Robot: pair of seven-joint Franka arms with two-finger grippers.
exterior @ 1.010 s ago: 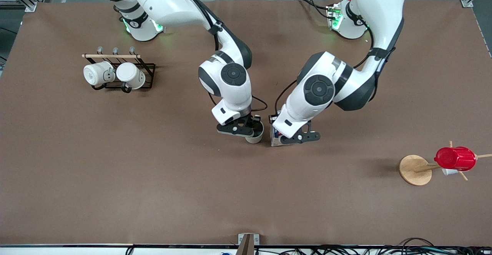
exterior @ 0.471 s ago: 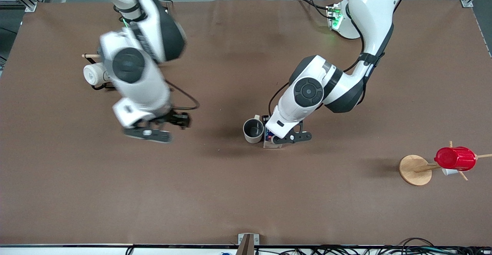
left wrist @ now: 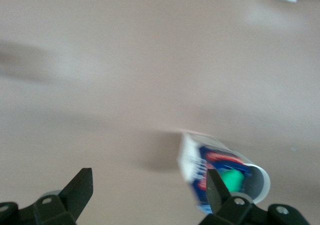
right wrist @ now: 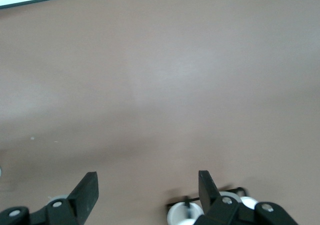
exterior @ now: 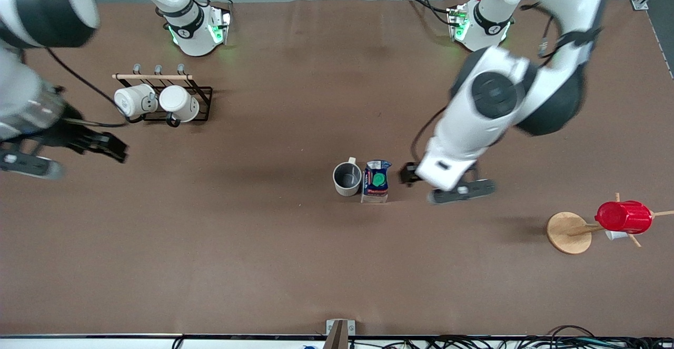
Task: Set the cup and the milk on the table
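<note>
The cup (exterior: 347, 178) stands upright on the brown table (exterior: 210, 265), grey inside showing, handle toward the robots. The milk (exterior: 375, 181) stands right beside it, toward the left arm's end, green cap up. My left gripper (exterior: 459, 193) is open and empty over the table, a short way from the milk toward the left arm's end. In the left wrist view the milk (left wrist: 200, 161) shows past one fingertip (left wrist: 214, 187), outside the open gripper (left wrist: 148, 190). My right gripper (exterior: 26, 163) is open and empty over the table at the right arm's end; the right wrist view shows it (right wrist: 147, 187) open over bare table.
A black wire rack (exterior: 202, 99) with two white mugs (exterior: 158, 102) stands near the right arm's base; the mugs also show in the right wrist view (right wrist: 182, 214). A wooden stand (exterior: 567, 232) bearing a red ribbed cup (exterior: 624, 216) is at the left arm's end.
My right gripper let go of the cup and swung off to the right arm's end. My left gripper let go of the milk and pulled away toward the left arm's end.
</note>
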